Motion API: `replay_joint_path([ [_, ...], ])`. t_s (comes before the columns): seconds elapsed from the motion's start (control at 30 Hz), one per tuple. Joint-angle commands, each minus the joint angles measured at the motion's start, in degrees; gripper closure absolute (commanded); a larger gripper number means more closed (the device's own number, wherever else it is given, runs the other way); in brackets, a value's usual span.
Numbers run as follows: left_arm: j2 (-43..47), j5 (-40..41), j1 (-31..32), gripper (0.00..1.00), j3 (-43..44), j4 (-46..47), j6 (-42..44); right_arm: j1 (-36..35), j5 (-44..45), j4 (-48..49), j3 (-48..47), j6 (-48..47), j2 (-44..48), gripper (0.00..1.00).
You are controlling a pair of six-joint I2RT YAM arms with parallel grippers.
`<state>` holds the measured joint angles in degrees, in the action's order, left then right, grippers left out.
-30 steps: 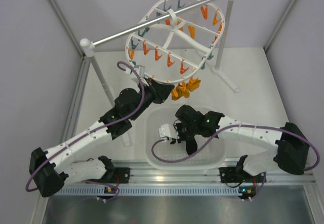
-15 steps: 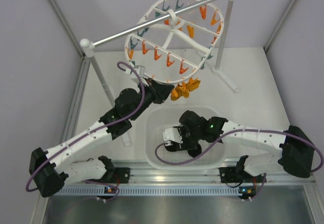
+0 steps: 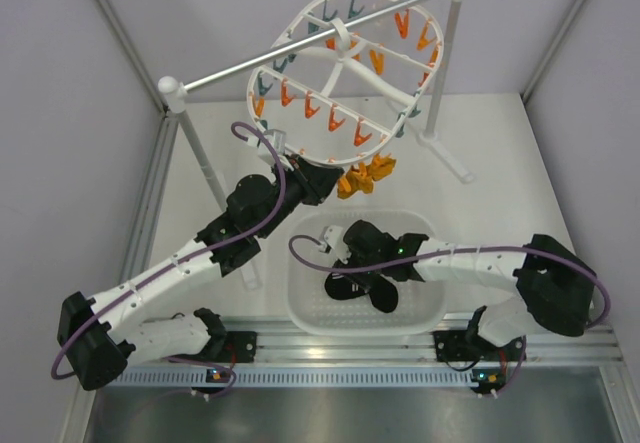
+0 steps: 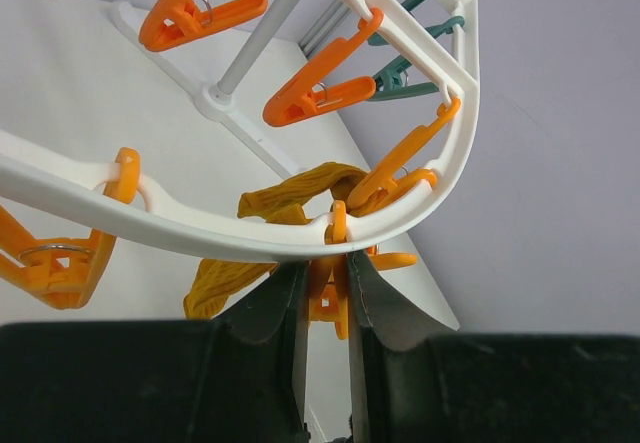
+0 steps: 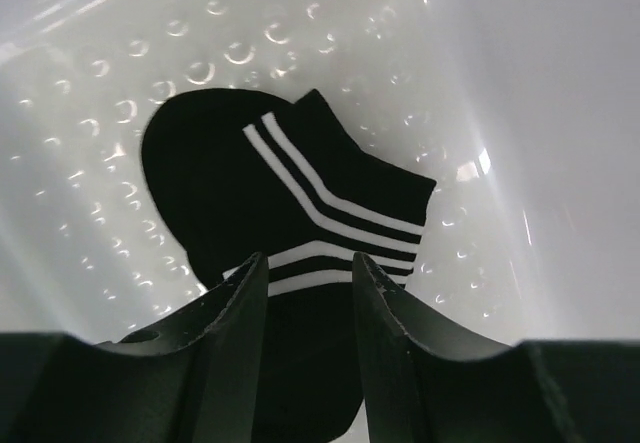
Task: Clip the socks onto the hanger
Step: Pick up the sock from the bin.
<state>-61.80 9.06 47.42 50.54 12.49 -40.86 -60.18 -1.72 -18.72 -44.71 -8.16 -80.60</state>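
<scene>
right pincer (image 5: 310,263): basket (image 3: 296,298) walls around | left pincer (image 4: 323,268): hanger (image 4: 180,228) rim, clothespin (image 4: 326,303) block front

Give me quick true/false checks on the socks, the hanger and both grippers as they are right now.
1. Mustard-orange fabric socks hang from the white plastic oval hanger. True.
2. The right gripper is over a black white-striped sock in the white perforated basket. True.
3. The left gripper holds a black sock. False: its fingers flank an orange plastic clothespin.
4. The hanger lies flat on the table. False: it hangs from the silver rod.
</scene>
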Motion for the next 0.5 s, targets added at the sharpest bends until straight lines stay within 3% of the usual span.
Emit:
replay_joint_path([
  [0.0,0.0,0.8,-0.2,1.0,-0.4,2.2,-0.6,0.4,6.2,4.5,-2.3,7.8,-3.5,0.61],
  [0.17,-0.1,0.8,-0.3,1.0,-0.6,2.1,-0.6,0.8,9.6,6.6,-4.9,12.7,-7.7,0.6],
  [0.37,0.0,0.8,-0.6,1.0,-0.6,1.8,-0.4,2.8,6.3,8.5,-5.5,14.8,-8.6,0.53],
  [0.43,-0.1,0.7,-0.6,1.0,-0.6,1.8,-0.5,3.1,3.7,9.1,-5.5,14.7,-8.6,0.62],
  [0.47,-0.2,0.7,-0.7,1.0,-0.6,1.9,-0.6,3.2,3.2,9.2,-5.6,14.8,-9.0,0.77],
])
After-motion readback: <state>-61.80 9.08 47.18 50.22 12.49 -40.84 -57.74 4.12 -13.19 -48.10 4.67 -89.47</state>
